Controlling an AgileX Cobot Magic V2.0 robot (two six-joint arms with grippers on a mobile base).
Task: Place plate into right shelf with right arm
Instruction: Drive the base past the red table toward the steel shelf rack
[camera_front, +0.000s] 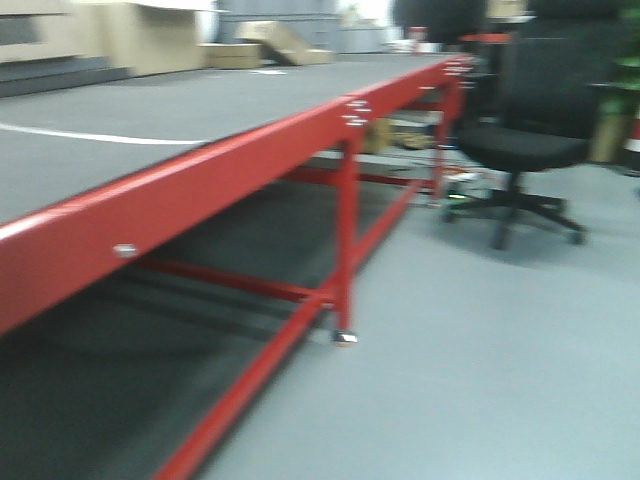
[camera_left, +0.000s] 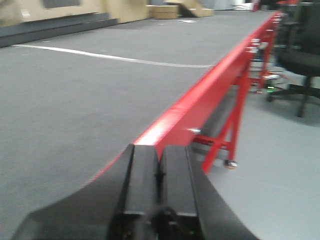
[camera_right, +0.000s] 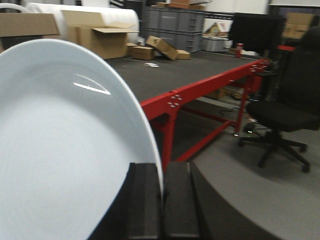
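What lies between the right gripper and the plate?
Nothing. In the right wrist view, the right gripper clamps the rim of the plate directly.

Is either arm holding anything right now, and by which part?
The right gripper pinches the plain white round plate by its rim. The left gripper is shut, holding nothing.

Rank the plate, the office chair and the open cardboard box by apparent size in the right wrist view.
Largest: plate, though only because it sits at the lens.
Then chair.
Smallest: cardboard box.
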